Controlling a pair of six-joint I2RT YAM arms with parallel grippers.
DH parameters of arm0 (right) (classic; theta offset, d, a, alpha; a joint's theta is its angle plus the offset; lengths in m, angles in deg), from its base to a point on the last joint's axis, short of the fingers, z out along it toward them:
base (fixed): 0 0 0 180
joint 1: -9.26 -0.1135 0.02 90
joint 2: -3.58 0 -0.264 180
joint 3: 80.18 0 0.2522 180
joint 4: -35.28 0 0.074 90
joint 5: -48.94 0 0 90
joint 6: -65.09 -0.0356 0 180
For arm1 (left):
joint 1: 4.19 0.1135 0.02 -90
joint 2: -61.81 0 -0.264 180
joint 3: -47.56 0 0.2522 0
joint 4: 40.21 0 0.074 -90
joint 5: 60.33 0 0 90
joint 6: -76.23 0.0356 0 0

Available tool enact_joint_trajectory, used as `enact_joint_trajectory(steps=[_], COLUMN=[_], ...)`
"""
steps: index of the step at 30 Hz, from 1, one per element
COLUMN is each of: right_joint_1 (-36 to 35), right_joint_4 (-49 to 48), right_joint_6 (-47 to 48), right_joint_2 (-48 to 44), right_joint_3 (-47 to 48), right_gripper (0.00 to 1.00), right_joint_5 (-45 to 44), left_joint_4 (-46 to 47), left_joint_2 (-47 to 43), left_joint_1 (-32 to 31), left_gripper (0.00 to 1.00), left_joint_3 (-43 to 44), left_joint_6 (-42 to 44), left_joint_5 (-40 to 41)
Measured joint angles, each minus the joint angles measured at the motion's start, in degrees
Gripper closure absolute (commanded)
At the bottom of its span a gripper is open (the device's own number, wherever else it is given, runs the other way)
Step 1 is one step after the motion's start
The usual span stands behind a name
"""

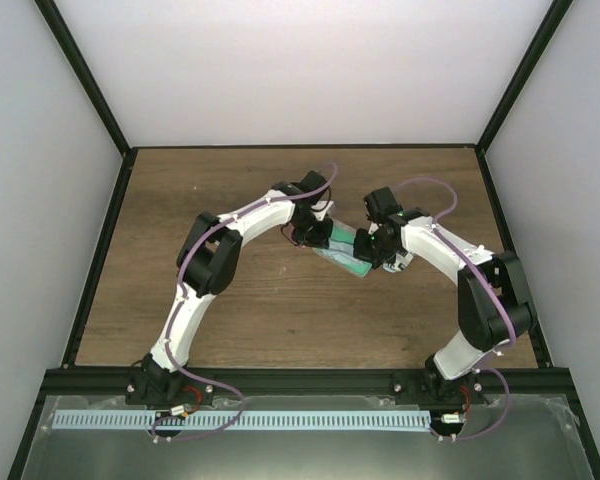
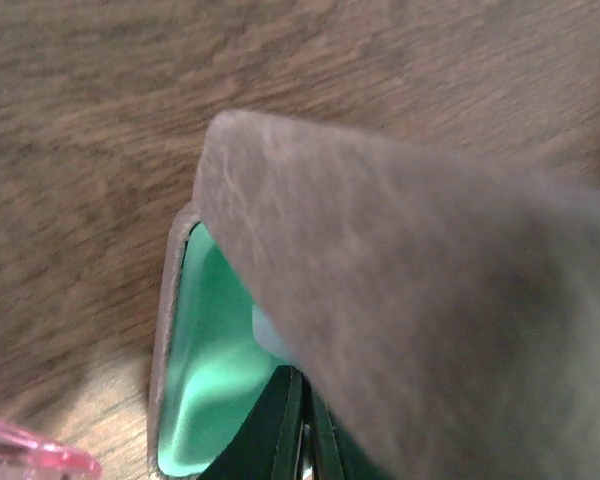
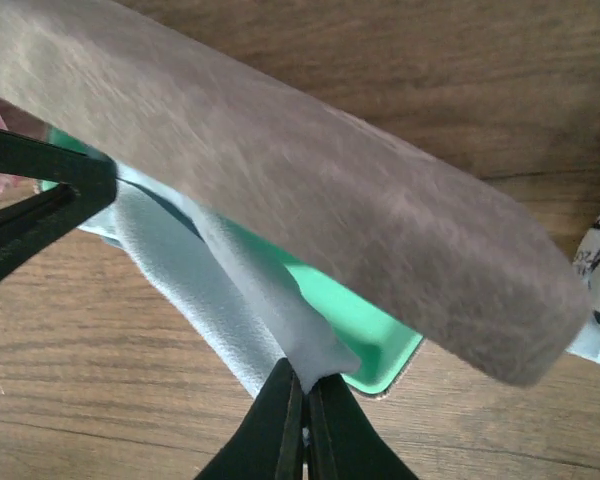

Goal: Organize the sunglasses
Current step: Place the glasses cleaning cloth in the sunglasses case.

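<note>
Sunglasses, partly in view, are beside the green-lined case (image 3: pixel 385 350) at the desk's (image 1: pixel 230 320) middle; the cloth in the case could be dragged out if the right hand (image 3: pixel 303 390), pinching that cloth, and the closed left hand (image 3: pixel 98 183) pull unevenly.

the right gripper (image 3: pixel 303 388), its jaws pressed together, pinches a corner of a pale blue-grey cloth (image 3: pixel 205 290) that trails out of an open case (image 3: pixel 310 200). the case's brown flap (image 3: pixel 400 250) crosses the frame slantwise above its green lining (image 3: pixel 370 335), over the wooden table (image 3: pixel 460 70).
</note>
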Motion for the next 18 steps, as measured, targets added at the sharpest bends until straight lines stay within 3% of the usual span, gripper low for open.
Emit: enact_joint_trajectory(steps=[18], right_joint_1=[0.02], right_joint_4=[-2.56], right_joint_6=[-1.9], right_joint_2=[-1.27], right_joint_3=[-3.8], right_gripper=[0.99], right_joint_5=[2.84], left_joint_4=[1.07], left_joint_2=[-3.63], left_joint_1=[0.0], left_gripper=[0.96], left_joint_3=[-2.97], left_joint_6=[0.68], left_joint_5=[0.28])
